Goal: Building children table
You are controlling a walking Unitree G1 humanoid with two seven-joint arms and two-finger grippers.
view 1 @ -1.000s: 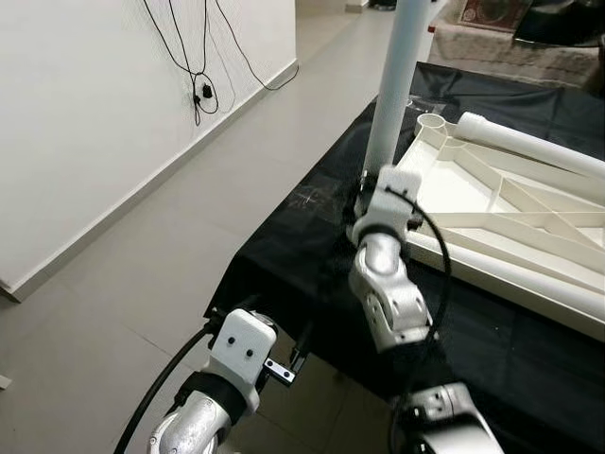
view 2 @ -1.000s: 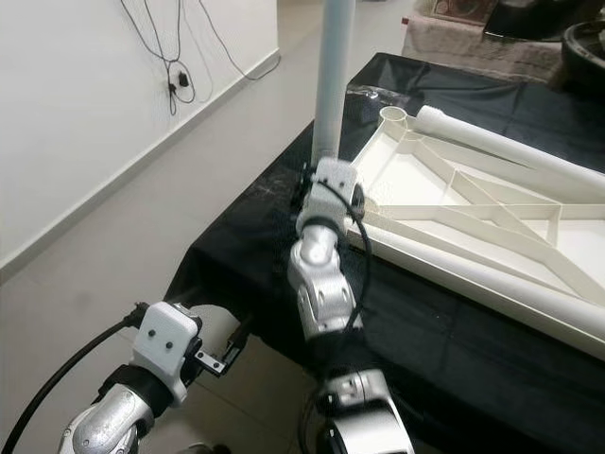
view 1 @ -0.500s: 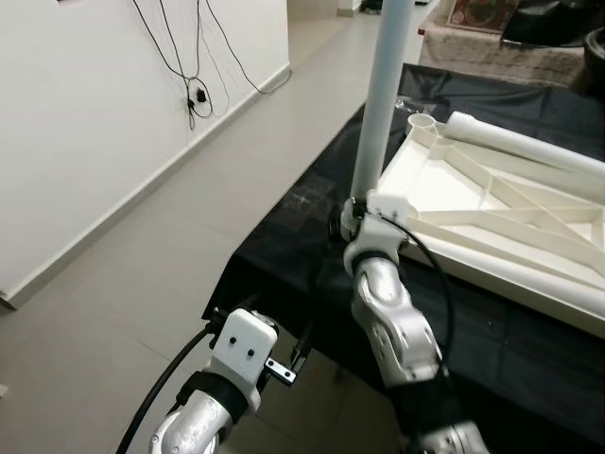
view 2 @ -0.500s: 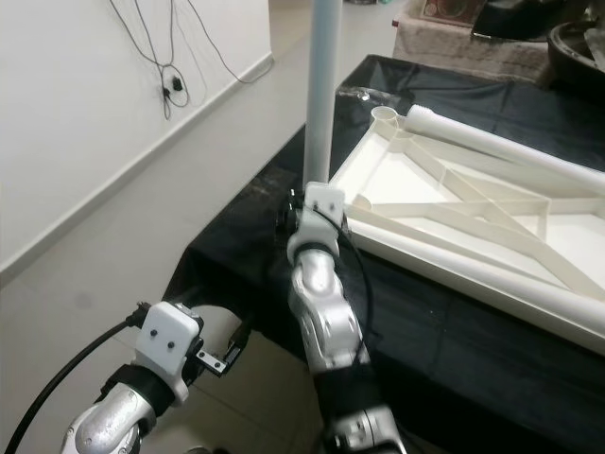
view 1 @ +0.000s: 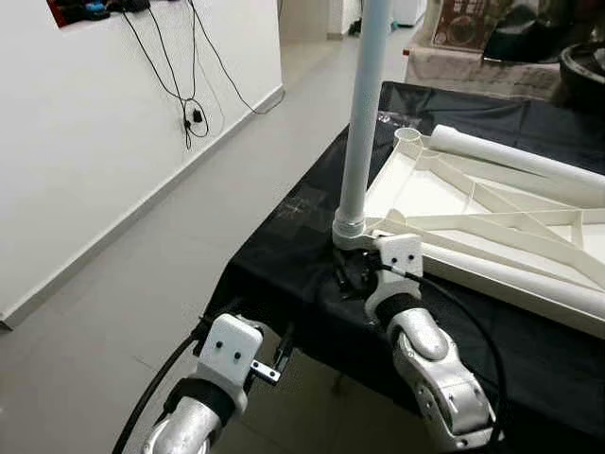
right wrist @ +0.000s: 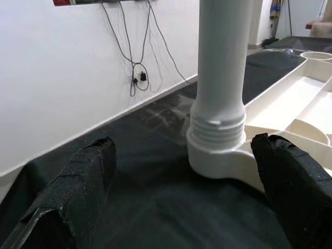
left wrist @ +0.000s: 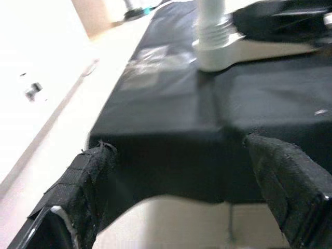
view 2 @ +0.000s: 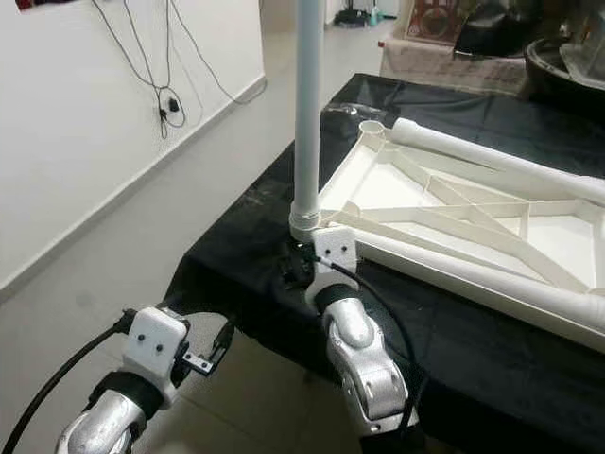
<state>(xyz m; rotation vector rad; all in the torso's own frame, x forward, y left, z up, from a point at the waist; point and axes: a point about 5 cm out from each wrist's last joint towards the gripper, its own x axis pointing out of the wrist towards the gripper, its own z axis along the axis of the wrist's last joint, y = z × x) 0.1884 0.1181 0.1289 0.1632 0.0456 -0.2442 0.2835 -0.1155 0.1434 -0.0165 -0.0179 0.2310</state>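
Observation:
A white tabletop (view 1: 444,194) lies upside down on a black-clothed table (view 1: 284,236). One white leg (view 1: 359,113) stands upright in its near-left corner socket (right wrist: 215,155). A second leg (view 1: 529,161) lies along the far edge. My right gripper (view 1: 348,274) sits low on the cloth just in front of that socket, open; its fingers (right wrist: 88,176) stand wide apart and do not touch the leg (right wrist: 223,57). My left gripper (view 1: 276,352) hangs open below the table's front-left corner, and its fingers (left wrist: 83,181) face the cloth's edge.
A white wall with dangling black cables (view 1: 194,104) runs along the left, with a strip of tiled floor (view 1: 142,255) between it and the table. A light-clothed stand stands behind the table. The cloth drapes over the near edge (left wrist: 166,166).
My right arm has drawn back and down from the leg's base, and its wrist now lies low on the cloth. The leg stays upright. The camera has shifted a little.

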